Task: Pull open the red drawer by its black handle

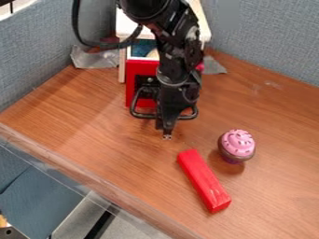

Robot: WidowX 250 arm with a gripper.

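The black gripper (167, 136) hangs down over the wooden table, a little left of and above the near objects in the camera view. Nearest to its tip is a long red block (204, 180), lying slanted on the table just below and to the right, apart from the gripper. A toy cupcake (237, 145) with pink sprinkled frosting and a dark base stands right of the block, not touching it.
Behind the arm stands a red and wooden box-like object (131, 74). Pieces of grey tape (93, 59) lie at its base. Grey-blue partition walls (274, 37) border the table's back and left; its front edge (74, 170) runs along the lower left.
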